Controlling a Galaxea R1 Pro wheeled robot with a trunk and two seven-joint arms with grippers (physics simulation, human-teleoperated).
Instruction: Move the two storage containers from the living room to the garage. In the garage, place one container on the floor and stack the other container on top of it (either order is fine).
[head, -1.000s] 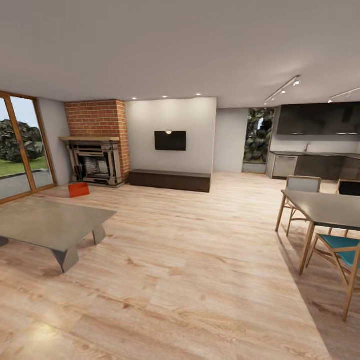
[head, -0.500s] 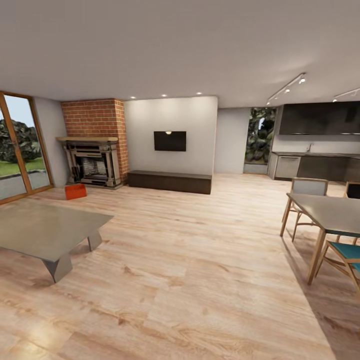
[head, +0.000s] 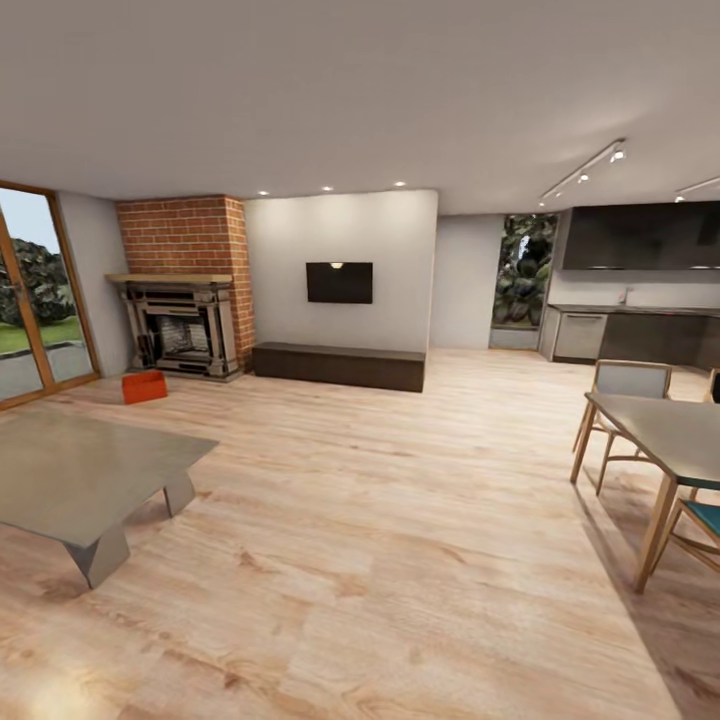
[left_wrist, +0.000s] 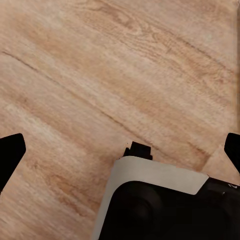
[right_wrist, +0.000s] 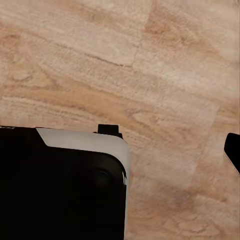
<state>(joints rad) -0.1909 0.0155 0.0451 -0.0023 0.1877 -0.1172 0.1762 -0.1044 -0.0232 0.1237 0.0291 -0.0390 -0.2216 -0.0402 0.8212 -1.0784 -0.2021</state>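
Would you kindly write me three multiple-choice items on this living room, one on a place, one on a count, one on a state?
1. Where does the orange bin sit?
A. on the low table
B. on the wood floor by the fireplace
C. on the dark cabinet

2. How many orange bins show in the head view?
A. one
B. two
C. three

3. What is the left gripper doing?
A. clamping a bin
B. pressing on the table
C. open, holding nothing

Key: 1 B, the bin rests on the planks just in front of the brick fireplace. 2 A, a single bin shows there. 3 C, its fingertips stand far apart over bare wood floor.
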